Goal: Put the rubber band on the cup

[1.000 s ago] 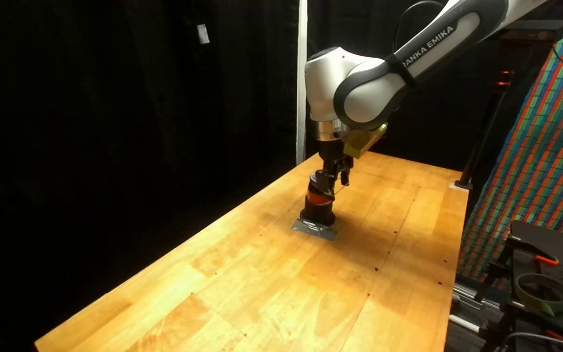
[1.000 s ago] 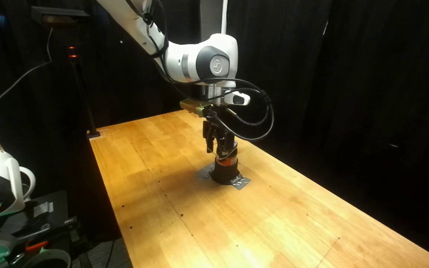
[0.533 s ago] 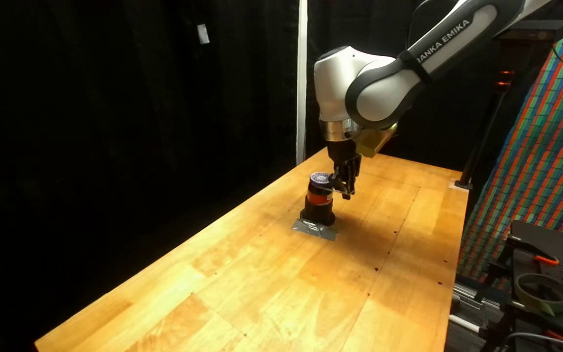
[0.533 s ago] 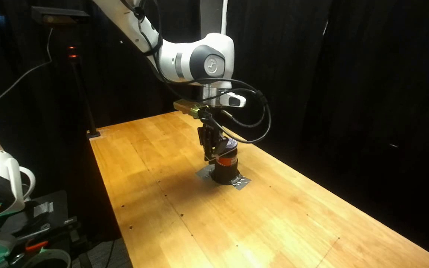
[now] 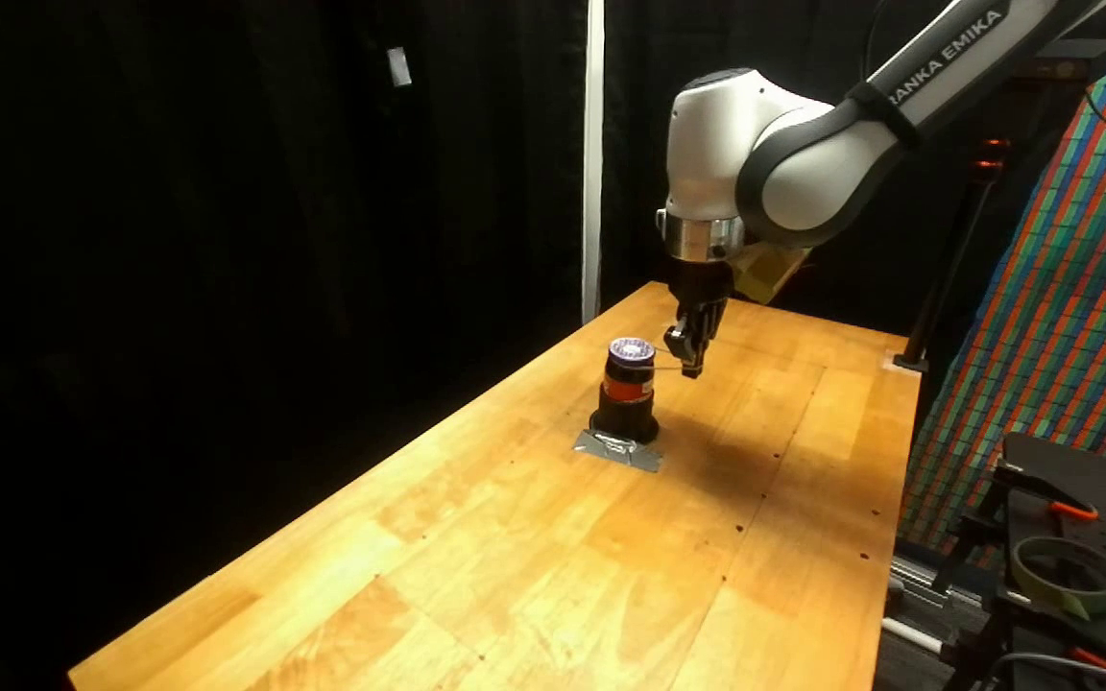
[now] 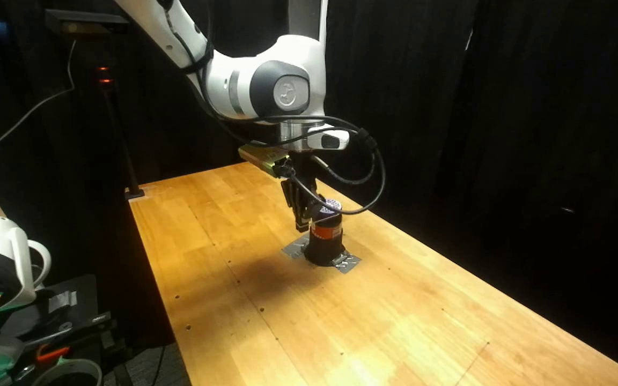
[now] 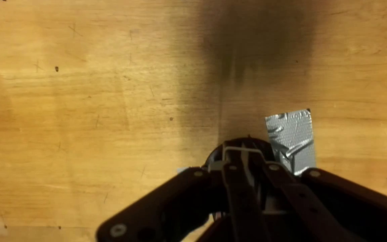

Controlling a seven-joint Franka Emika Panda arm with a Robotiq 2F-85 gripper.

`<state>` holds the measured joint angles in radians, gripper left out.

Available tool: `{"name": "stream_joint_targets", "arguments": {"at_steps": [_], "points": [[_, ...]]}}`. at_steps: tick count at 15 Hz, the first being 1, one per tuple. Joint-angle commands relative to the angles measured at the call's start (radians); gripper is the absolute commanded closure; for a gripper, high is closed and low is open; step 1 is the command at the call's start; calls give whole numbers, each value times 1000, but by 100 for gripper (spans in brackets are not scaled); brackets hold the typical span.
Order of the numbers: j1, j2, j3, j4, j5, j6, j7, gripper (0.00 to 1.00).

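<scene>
The cup stands upright on the table, dark with an orange-red stripe and a pale perforated top; in an exterior view the cup is partly behind my fingers. A thin pale rubber band runs from the cup's upper part, above the stripe, across to my fingertips. My gripper is beside the cup, its tips apart from it and lower than its top. In the wrist view the rubber band passes around the outside of the fingertips. The fingers of the gripper are together, with only a narrow slit between them.
Grey tape fixes the cup's base to the wooden table. A black post rises at the table's far corner. A side cart with a tape roll stands off the table edge. A cable loops out from the wrist.
The gripper has gone from open to shut and moved off the cup to its side, rising slightly at the end. The cup's top is now uncovered, with the band stretched between cup and fingertips.
</scene>
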<state>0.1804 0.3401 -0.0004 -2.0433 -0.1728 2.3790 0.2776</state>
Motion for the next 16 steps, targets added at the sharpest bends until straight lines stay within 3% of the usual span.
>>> {"name": "stream_joint_targets", "arguments": {"at_steps": [1, 10, 13, 16], "points": [[-18, -134, 7, -216, 1, 258, 9, 89], [-58, -156, 30, -475, 43, 796, -15, 92], [-14, -149, -43, -544, 3, 1005, 14, 90], [22, -139, -92, -603, 50, 1185, -32, 90]]}}
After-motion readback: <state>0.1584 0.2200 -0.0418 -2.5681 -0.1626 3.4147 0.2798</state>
